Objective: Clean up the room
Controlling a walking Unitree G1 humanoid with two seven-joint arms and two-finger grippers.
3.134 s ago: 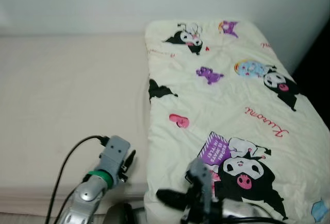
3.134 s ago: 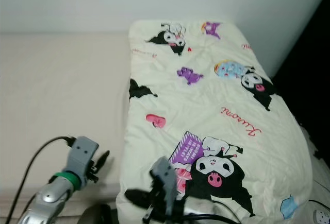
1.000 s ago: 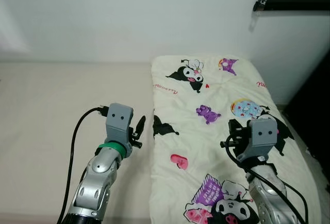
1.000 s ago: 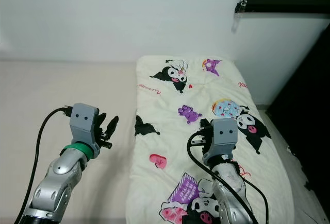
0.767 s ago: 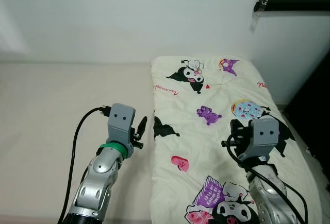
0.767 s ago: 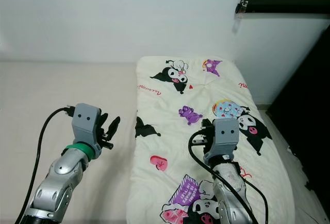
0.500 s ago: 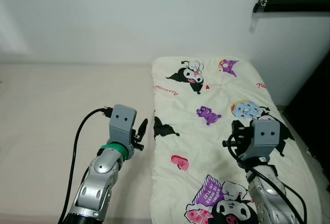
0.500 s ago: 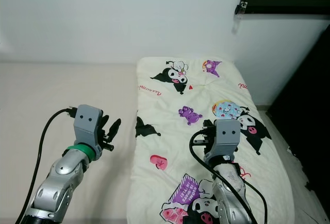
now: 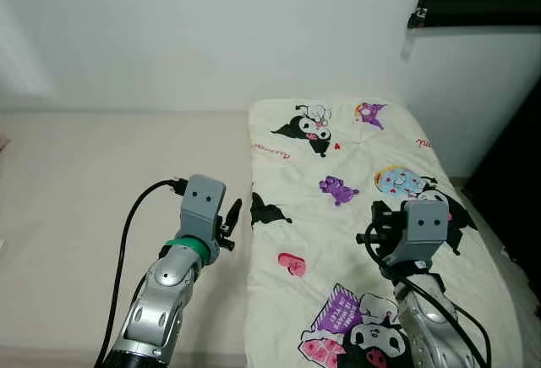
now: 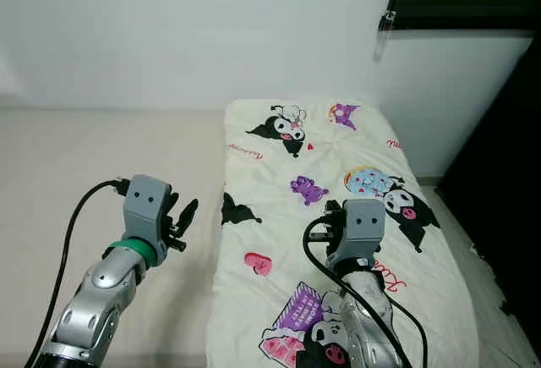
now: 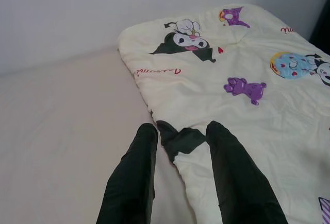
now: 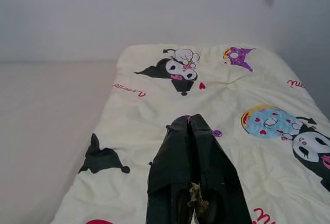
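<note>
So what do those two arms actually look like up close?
Both arms are silver metal with black cables looping along them. The left arm wears a green band below a grey box-shaped wrist block; the right arm has the same grey block. Each ends in a tool of two long, matte black fingers.

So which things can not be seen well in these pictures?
- Near end of the blanket: cut off by the bottom edge of both eye views, and partly behind the right arm.
- Right gripper: the fingers are shut, and their tips hide the print beneath.
- Dark area on the right: too dark to identify.
</note>
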